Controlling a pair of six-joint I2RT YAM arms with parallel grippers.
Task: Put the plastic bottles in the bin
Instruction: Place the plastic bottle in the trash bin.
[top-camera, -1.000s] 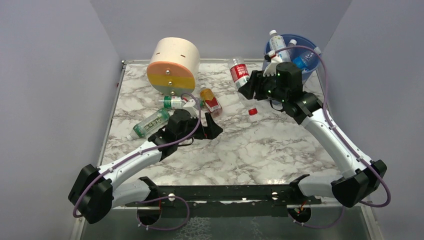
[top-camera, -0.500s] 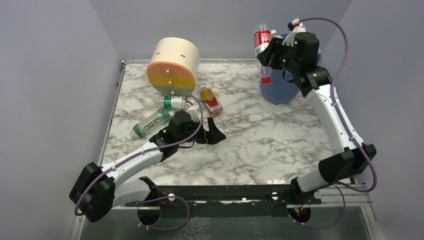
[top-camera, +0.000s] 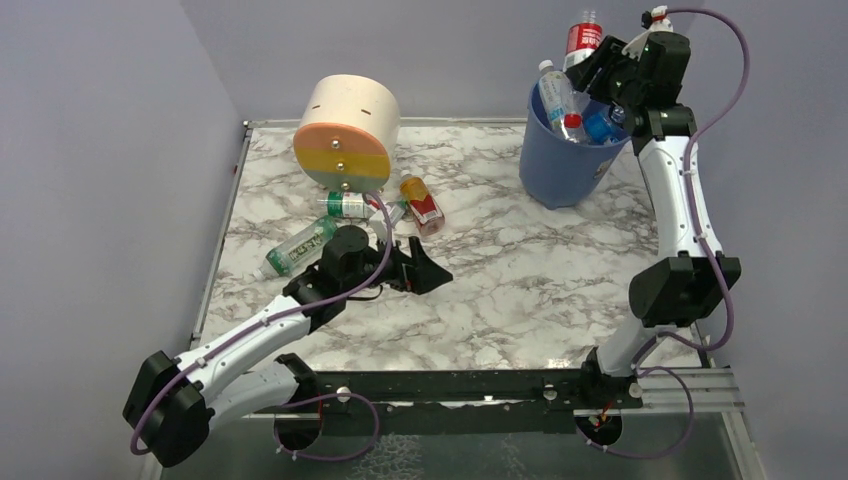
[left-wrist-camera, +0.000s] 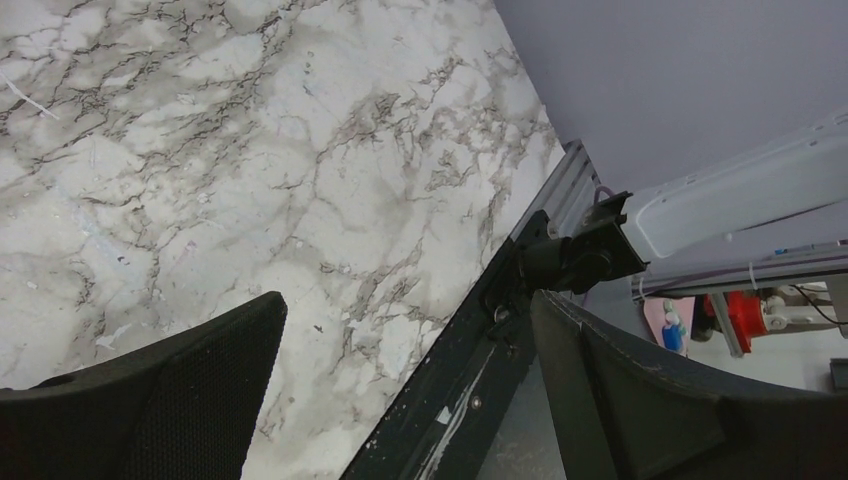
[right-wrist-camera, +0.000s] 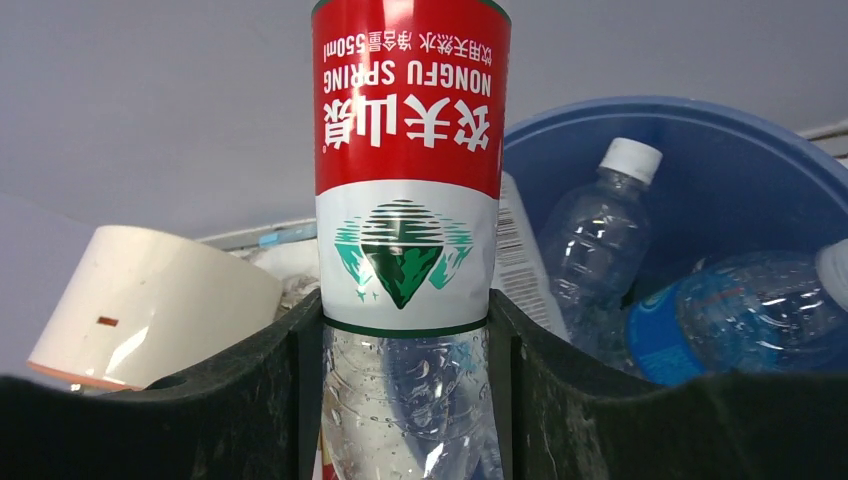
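Observation:
My right gripper (top-camera: 603, 72) is shut on a clear plastic bottle with a red label (top-camera: 581, 40). It holds the bottle cap-down over the open top of the blue bin (top-camera: 558, 172). In the right wrist view the bottle (right-wrist-camera: 405, 200) sits between the fingers (right-wrist-camera: 240, 400) with the bin (right-wrist-camera: 720, 150) behind it. Three bottles (right-wrist-camera: 600, 235) (right-wrist-camera: 735, 320) lie inside the bin. My left gripper (top-camera: 425, 272) is open and empty, well above the table. Beside it lie two green-labelled bottles (top-camera: 346, 205) (top-camera: 300, 246) and an orange-tinted one (top-camera: 422, 201).
A cream, orange and yellow cylinder (top-camera: 347, 130) lies on its side at the back left, just behind the loose bottles. The left wrist view shows marble table (left-wrist-camera: 250, 150) and the black front rail (left-wrist-camera: 470, 380). Grey walls close in the sides.
My right arm has lifted the red-labelled bottle from beside the bin up and right, to above its opening. My left gripper has shifted slightly right.

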